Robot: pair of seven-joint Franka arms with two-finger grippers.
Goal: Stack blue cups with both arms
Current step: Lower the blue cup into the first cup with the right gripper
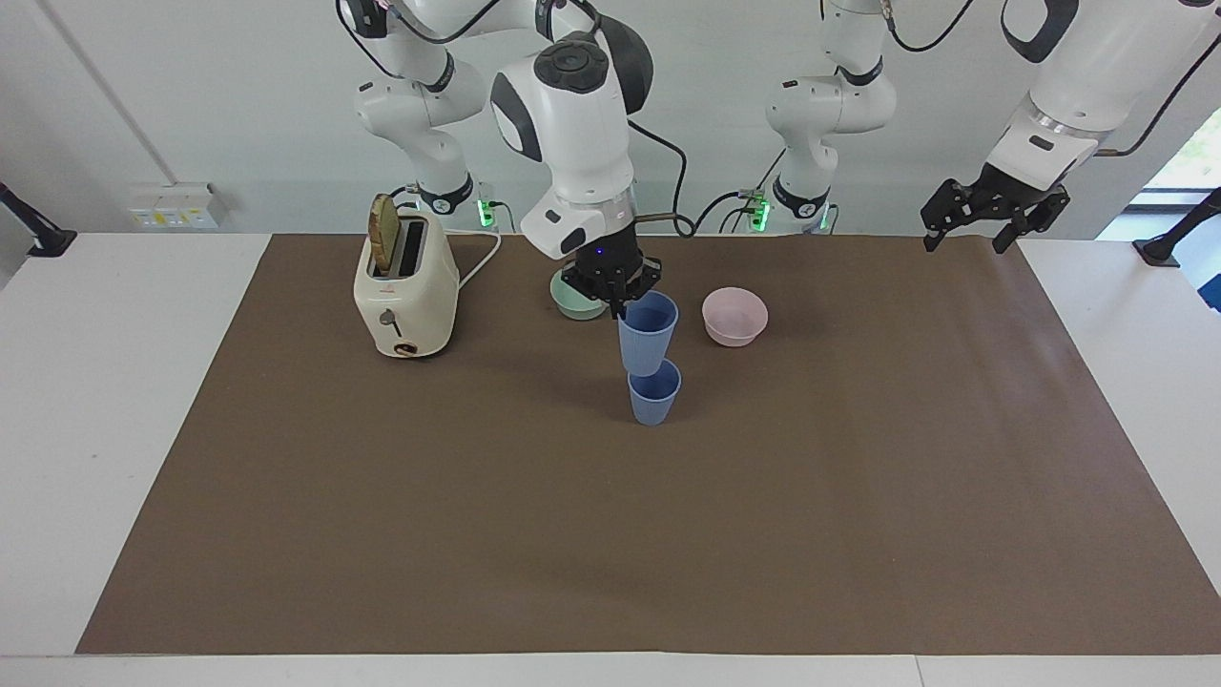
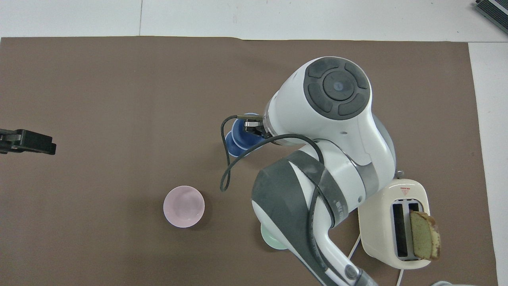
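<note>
My right gripper (image 1: 619,305) (image 2: 252,128) is shut on the rim of one blue cup (image 1: 649,336) (image 2: 240,129) and holds it upright in the air. It hangs directly over the other blue cup (image 1: 654,397) (image 2: 231,146), which stands on the brown mat. The held cup's base is about level with the standing cup's mouth; I cannot tell whether they touch. In the overhead view the arm covers part of both cups. My left gripper (image 1: 965,239) (image 2: 39,143) waits open, raised over the mat's edge at the left arm's end.
A cream toaster (image 1: 405,286) (image 2: 393,222) with a slice of bread stands toward the right arm's end. A green bowl (image 1: 575,300) (image 2: 272,243), partly hidden by the right arm, and a pink bowl (image 1: 734,316) (image 2: 184,206) sit nearer to the robots than the cups.
</note>
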